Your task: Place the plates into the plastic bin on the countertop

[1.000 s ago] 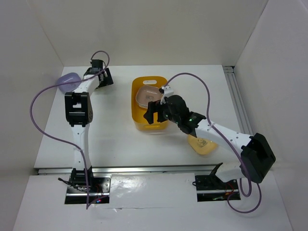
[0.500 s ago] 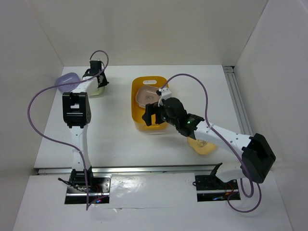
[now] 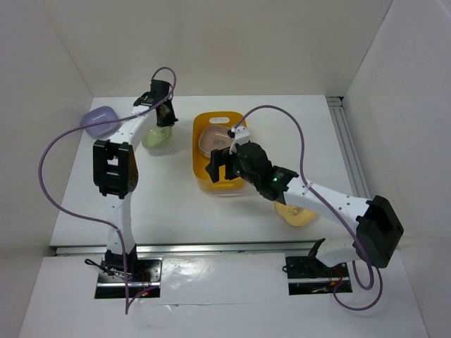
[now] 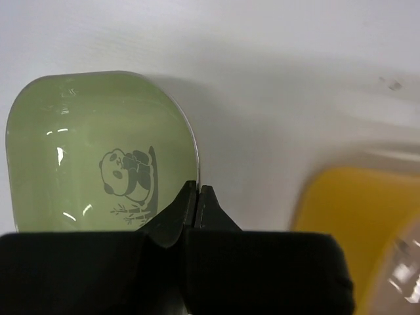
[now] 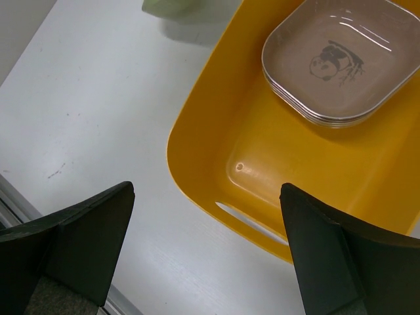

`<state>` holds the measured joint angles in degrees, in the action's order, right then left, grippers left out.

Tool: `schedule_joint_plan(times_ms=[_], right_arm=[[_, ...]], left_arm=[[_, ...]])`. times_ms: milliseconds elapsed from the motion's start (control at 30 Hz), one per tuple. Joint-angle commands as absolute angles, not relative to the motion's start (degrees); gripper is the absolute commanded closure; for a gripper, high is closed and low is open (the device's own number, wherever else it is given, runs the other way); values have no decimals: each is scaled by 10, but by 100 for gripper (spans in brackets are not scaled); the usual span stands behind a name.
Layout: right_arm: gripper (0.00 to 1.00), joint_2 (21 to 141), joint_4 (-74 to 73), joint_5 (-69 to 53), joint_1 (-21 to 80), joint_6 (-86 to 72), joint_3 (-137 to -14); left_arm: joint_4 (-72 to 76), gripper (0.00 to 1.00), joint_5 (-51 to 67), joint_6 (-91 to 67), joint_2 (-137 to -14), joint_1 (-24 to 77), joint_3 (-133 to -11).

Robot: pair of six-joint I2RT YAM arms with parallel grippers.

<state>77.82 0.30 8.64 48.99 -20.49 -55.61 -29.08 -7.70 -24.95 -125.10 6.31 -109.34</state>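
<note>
Panda motifs (image 4: 125, 177) mark the green plate (image 4: 72, 131) clamped in left jaws and the brown plate (image 5: 367, 72); right jaws gape.

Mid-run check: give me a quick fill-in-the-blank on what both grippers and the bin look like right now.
1. The left gripper is shut on the rim of a plate coloured ____.
2. The top plate of the stack in the plastic bin is coloured ____.
3. The right gripper hangs over the bin's near end with its jaws ____.
Missing words: green; brown; open.
</note>
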Motion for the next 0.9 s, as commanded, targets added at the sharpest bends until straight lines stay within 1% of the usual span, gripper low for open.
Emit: schedule_joint_plan(times_ms=[0,100,233,400,500,533,667,867], right_arm=[[1,753,37,96,495,-198,-580],[1,753,93,80,500,-159,-558],[1,766,168,97,514,-107,-530],[1,766,271,91,514,-112,-497],[1,761,329,98,519,-125,-462],[1,761,374,98,519,-125,-453],[1,788,417,117,519,-117,-439],[1,800,447,82,525,-124,-439]], left_arm=[[-376,100,-121,-314,-1153,97,-1132],[-394,100,-127,-382,-1108,119,-1101],[-415,100,-159,-444,-1041,184,-1073],[-423,100,-186,-535,-976,238,-1024],[-401,100,-205,-599,-930,276,-973],[-392,100,-205,-613,-920,285,-949],[-362,100,-205,-659,-900,332,-933],[-362,100,-221,-664,-918,364,-965]])
